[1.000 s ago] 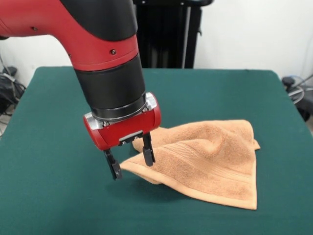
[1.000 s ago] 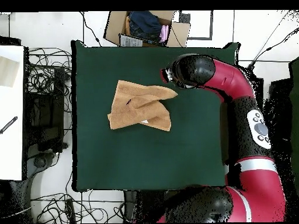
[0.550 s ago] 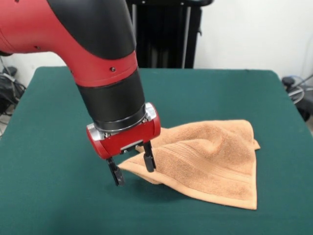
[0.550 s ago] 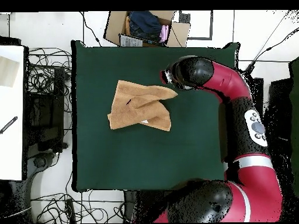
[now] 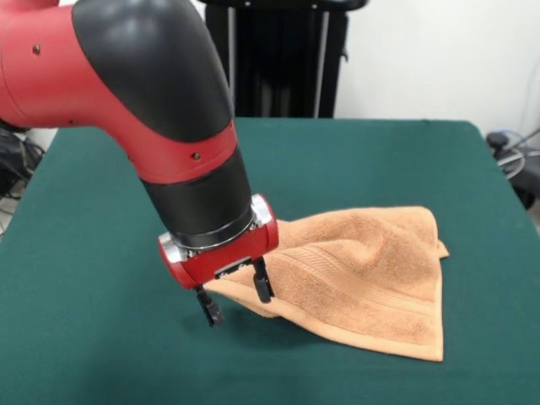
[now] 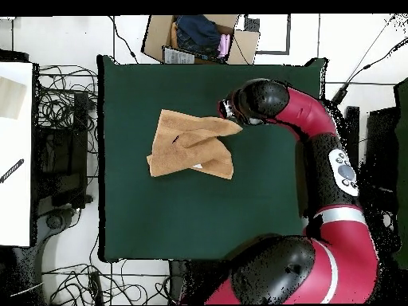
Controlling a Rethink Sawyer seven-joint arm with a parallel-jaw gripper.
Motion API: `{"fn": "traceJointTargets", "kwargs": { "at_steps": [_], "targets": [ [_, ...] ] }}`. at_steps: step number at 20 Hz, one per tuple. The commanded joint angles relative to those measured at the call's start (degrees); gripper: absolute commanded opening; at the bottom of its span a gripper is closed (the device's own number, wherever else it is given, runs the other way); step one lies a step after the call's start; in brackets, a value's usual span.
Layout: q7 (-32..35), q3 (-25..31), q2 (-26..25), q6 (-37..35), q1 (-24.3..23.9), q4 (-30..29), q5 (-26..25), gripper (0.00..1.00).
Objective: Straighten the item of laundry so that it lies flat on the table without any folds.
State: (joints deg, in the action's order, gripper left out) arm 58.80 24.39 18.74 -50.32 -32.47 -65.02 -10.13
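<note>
The orange-tan towel [image 5: 354, 274] lies rumpled on the green table [image 5: 93, 337], folded over itself into a rough wedge, with one layer humped up and a ribbed band running along the upper layer. In the overhead view the towel [image 6: 191, 143] sits in the upper middle of the cloth, closer to the table's top edge than to its bottom edge, with a pointed corner reaching toward the right edge and a bit of white showing under a fold on its lower side.

The red and black arm [image 5: 160, 110] bends down over that pointed corner. Its gripper [image 5: 235, 297] is low, just above the table, and its two dark fingers [image 5: 262, 285] stand apart, a moderate gap between them. One finger hovers above the towel's edge at the corner; the other hangs just off the fabric over bare green cloth. Nothing is pinched between them that I can see.

From above, the gripper itself is hidden under the arm's wrist [image 6: 239, 107], which is just beside the towel's tip.

Beyond the table's top edge sits an open cardboard box [image 6: 199, 36] with clothes in it.
</note>
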Motion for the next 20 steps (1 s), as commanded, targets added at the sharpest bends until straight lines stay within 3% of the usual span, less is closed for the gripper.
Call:
{"fn": "traceJointTargets", "kwargs": {
  "at_steps": [1,20],
  "targets": [
    [-4.5,3.9,-2.7,-9.0,-0.8,0.8,0.6,1.0],
    [-5.9,5.0,-4.6,-12.4,-1.0,3.1,0.2,1.0]
  ]
}}
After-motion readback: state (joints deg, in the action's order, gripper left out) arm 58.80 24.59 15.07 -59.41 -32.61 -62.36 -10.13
